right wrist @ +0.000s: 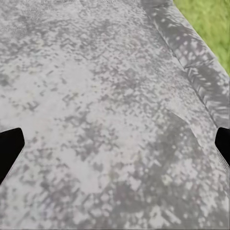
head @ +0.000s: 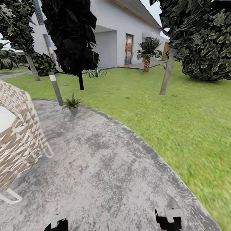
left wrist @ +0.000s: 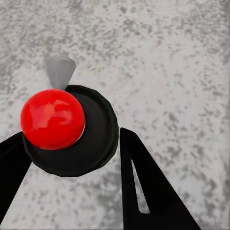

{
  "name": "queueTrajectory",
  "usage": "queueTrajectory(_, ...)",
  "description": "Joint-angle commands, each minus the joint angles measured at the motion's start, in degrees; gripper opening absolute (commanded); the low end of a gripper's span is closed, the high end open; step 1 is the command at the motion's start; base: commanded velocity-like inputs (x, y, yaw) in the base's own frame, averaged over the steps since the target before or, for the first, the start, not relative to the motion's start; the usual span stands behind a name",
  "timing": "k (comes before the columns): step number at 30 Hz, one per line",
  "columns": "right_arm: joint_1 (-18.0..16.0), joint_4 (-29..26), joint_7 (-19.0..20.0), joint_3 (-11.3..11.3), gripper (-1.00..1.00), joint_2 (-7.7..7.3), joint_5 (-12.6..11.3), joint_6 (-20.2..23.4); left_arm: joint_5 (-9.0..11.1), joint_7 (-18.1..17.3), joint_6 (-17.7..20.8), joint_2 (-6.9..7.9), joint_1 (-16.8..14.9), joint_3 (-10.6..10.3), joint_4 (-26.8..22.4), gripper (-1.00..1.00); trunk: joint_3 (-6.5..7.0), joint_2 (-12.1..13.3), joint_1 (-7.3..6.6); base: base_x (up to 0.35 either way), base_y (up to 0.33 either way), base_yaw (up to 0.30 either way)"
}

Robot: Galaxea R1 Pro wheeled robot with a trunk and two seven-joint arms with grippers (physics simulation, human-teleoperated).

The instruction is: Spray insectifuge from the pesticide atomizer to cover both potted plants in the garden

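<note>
On the stone patio (head: pixel 106 166), lawn (head: pixel 179 106) beyond, house (head: pixel 128 29) at the back.
One potted plant (head: pixel 72 104) sits at the patio's far edge, beside a post (head: pixel 55 89); wicker chair (head: pixel 17 134) near its left edge. Right gripper (right wrist: pixel 115 143) hangs spread open over bare stone. Left gripper (left wrist: pixel 72 158): black disc with red ball (left wrist: pixel 52 119) between the fingers, grip unclear.

plant (head: pixel 72 103): small green rosette, upright in grey pot (head: pixel 73 110), left of centre, at patio's far edge
patio (head: pixel 96 166): mottled grey stone, lower left and centre
lawn (head: pixel 179 112): green, right and beyond
</note>
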Motion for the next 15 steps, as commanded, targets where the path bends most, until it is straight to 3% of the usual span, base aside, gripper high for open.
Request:
queueTrajectory(1, 0.0, 0.0, -0.3, -0.2, 1.0, 0.03, 0.6, -0.2, 0.6, 0.0, -0.2, 0.02, 0.0, -0.1, 0.1, -1.0, -0.05, 0.0, 0.02, 0.333, 0.0, 0.0)
queueTrajectory(15, 0.0, 0.1, -0.3, -0.2, 1.0, 0.03, 0.6, -0.2, 0.5, 0.0, -0.3, 0.02, 0.0, -0.1, 0.8, -1.0, -0.05, 0.0, 0.02, 0.333, 0.0, 0.0)
